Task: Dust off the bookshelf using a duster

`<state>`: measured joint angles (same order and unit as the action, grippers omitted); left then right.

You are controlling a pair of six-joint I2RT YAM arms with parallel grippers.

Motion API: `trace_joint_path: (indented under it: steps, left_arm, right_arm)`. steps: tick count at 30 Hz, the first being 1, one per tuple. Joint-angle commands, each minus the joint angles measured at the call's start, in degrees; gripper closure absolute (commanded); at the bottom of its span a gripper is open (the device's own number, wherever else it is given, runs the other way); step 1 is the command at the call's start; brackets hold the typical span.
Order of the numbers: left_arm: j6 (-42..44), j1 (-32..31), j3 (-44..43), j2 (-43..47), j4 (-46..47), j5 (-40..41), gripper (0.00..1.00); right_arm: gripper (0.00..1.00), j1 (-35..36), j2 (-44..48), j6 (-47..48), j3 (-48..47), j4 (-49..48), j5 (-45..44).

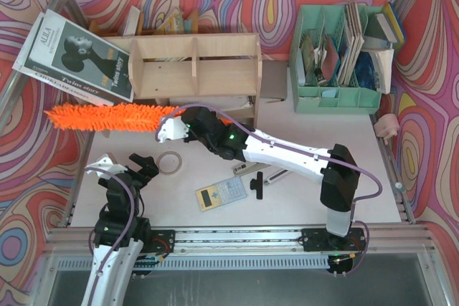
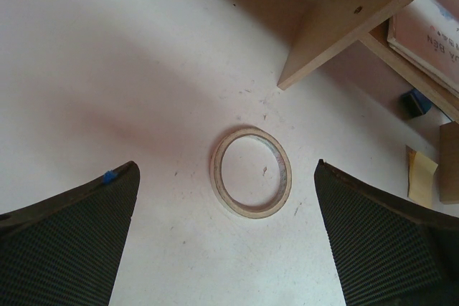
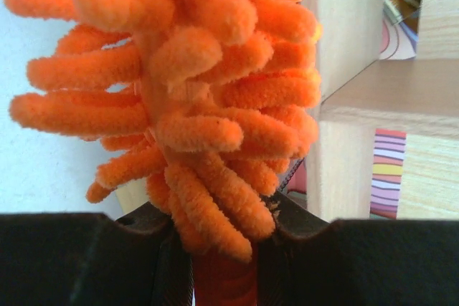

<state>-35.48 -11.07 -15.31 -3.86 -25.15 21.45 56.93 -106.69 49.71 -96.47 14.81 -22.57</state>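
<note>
The light plywood bookshelf stands at the back of the table; one of its panels shows close by in the right wrist view. The orange fluffy duster stretches level along the shelf's lower front and reaches out past its left end. My right gripper is shut on the duster at the base of its head, and the fluff fills the view above the gripper. My left gripper is open near the front left of the table, holding nothing. In its wrist view the gripper hangs over a tape ring.
A magazine leans at the shelf's left end. A mint-green file organiser stands at the back right. On the table lie the tape ring, a calculator and a black tool. A shelf panel's edge juts above the ring.
</note>
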Motion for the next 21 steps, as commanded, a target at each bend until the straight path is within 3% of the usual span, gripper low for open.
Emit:
trace_joint_path:
  steps: [1, 12, 21]
  left_arm:
    - [0.96, 0.25, 1.07, 0.28, 1.19, 0.06, 0.02]
    - [0.96, 0.26, 1.07, 0.20, 1.07, 0.15, 0.01]
    - [0.90, 0.26, 1.09, 0.63, 0.85, 0.32, 0.01]
  right_arm:
    - [1.00, -0.58, 6.48, -2.89, 1.28, -4.15, -3.17]
    - [1.00, 3.44, 5.62, 0.30, -5.92, -1.98, -2.91]
    - [1.00, 3.15, 4.92, -1.45, -1.16, -3.88, -3.40]
